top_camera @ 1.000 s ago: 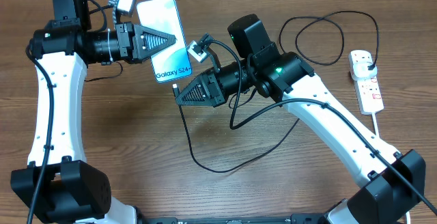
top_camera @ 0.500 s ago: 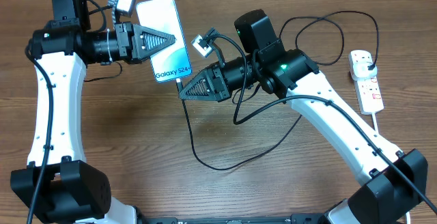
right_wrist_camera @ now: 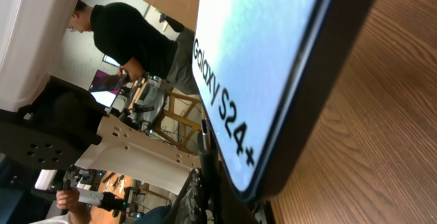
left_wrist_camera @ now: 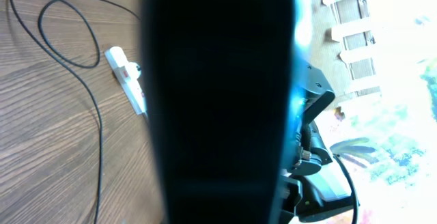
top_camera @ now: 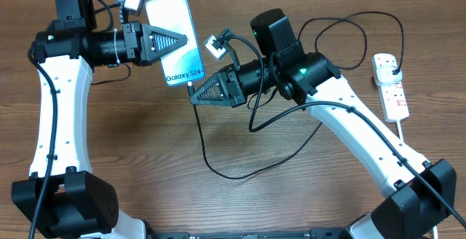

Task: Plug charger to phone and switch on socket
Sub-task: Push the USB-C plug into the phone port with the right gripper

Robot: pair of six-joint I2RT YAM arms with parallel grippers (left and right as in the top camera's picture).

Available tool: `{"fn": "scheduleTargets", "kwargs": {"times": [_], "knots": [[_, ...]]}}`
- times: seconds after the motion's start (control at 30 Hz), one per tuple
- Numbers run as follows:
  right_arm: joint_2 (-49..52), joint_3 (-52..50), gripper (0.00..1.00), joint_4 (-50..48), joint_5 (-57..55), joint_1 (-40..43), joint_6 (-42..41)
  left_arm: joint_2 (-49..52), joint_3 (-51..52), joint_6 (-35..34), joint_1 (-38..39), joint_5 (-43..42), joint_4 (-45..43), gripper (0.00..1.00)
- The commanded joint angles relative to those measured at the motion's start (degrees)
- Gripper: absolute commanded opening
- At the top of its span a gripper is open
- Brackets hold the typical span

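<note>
Phone (top_camera: 180, 17), raised screen-up over the far left of the table (top_camera: 145, 166), sits clenched in the left gripper (top_camera: 191, 44) while the right gripper (top_camera: 194, 99) pinches the plug tip of the charger (top_camera: 218, 175) against its near edge, the cable looping nearward, then away to the socket (top_camera: 391, 86) at far right.
</note>
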State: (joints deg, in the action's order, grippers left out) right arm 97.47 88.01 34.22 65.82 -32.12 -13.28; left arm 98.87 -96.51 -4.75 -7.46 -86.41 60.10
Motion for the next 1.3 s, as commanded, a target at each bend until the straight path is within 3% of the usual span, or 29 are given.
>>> {"fn": "scheduleTargets", "kwargs": {"times": [0.0, 1.27], "knots": [[0.0, 0.4, 0.04, -0.1, 1.0, 0.3, 0.0, -1.4, -0.6, -3.4, 0.3, -3.5, -1.3, 0.04], [0.0, 0.4, 0.04, -2.1, 0.9, 0.3, -0.5, -1.4, -0.6, -7.1, 0.4, -3.4, -1.4, 0.04]]}}
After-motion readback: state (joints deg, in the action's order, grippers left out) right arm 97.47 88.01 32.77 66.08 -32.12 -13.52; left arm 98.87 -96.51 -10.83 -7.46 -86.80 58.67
